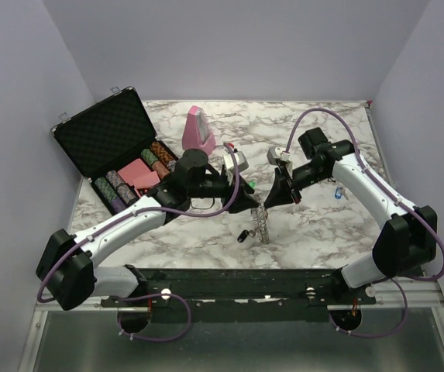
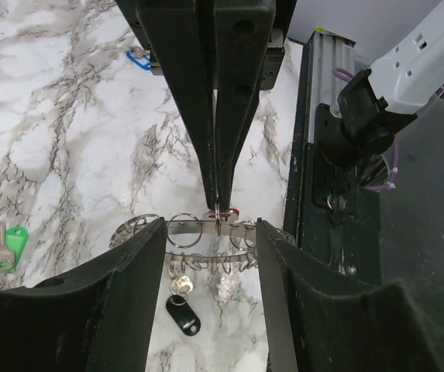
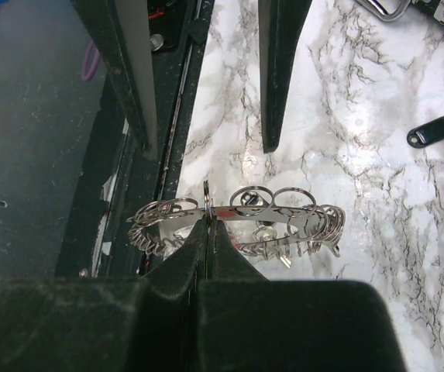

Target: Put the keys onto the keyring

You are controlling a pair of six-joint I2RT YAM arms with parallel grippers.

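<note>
Top view: the keyring (image 1: 262,222) hangs edge-on between the two arms, above the marble worktop (image 1: 322,232) and near its front edge. The right end effector (image 1: 274,195) meets its upper part, and the left end effector (image 1: 246,203) stands just beside it. Whether the ring's lower edge touches the worktop cannot be told. A black-capped key (image 1: 243,235) lies just beside its foot, and a blue-capped key (image 1: 338,193) lies well apart, beside the right forearm. Left wrist view: the left fingers are spread and released, with the ring's flat band crossing the gap beyond their tips; no contact is evident. The right fingers come down from above, clenched on the band or on one small split ring at its top edge; which of the two cannot be told. A speck of red sits at the pinch, too small to identify. This view shows a green-capped key (image 2: 8,246) plainly, off on the marble. Right wrist view: it confirms the right pinch on the upper rim. Here too the left fingertips appear to stop short of the ring. Judgement: the ring is light, rigid, slick metal, and its small loops swing freely, so it is best held on the flat band. The keys are tiny and light and should be taken by the plastic cap, not the blade.
</note>
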